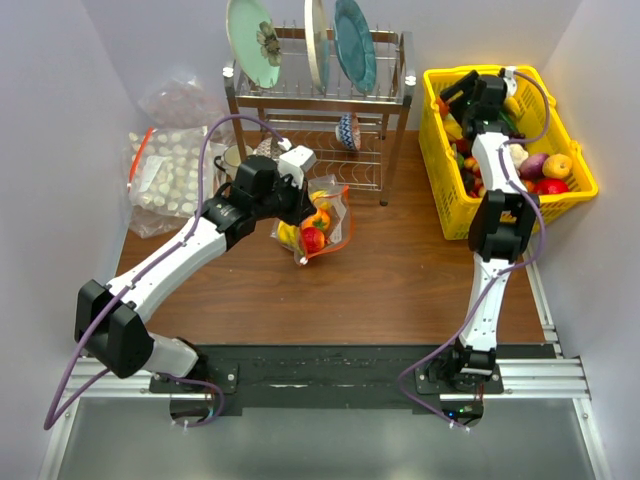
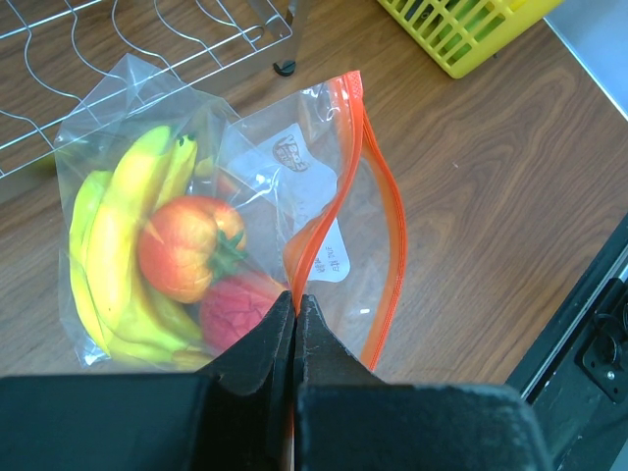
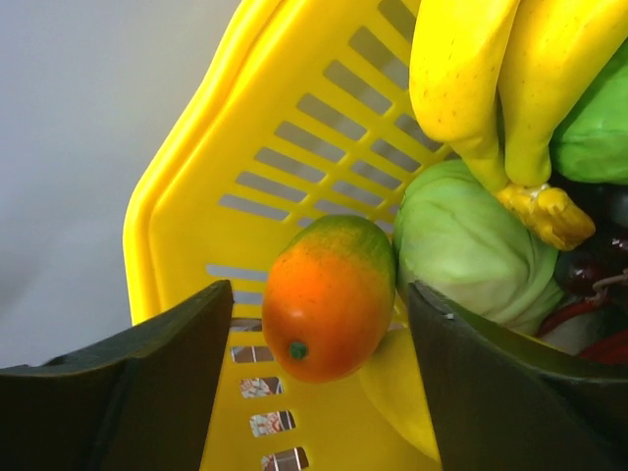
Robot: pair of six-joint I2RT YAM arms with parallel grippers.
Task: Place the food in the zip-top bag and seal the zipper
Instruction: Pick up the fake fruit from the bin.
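Observation:
The zip-top bag (image 2: 285, 177) is held up over the wooden table, clear with a white label. Inside it are a yellow banana bunch (image 2: 123, 245), an orange-red fruit (image 2: 182, 245) and a red piece (image 2: 235, 309). My left gripper (image 2: 294, 299) is shut on the middle of one strip of the orange-red zipper (image 2: 378, 186), whose two strips stand apart, so the mouth gapes. From above the bag (image 1: 325, 228) sits beside the left gripper (image 1: 300, 200). My right gripper (image 3: 319, 289) is open inside the yellow basket (image 3: 294, 128), its fingers on either side of an orange-green mango (image 3: 329, 334) with gaps on both sides.
A dish rack (image 1: 390, 95) with plates stands at the back. A larger bag of pale lumps (image 1: 170, 175) lies at the left. The yellow basket (image 1: 447, 215) at the right holds more fruit, including bananas (image 3: 471, 78) and a green cabbage (image 3: 471, 245).

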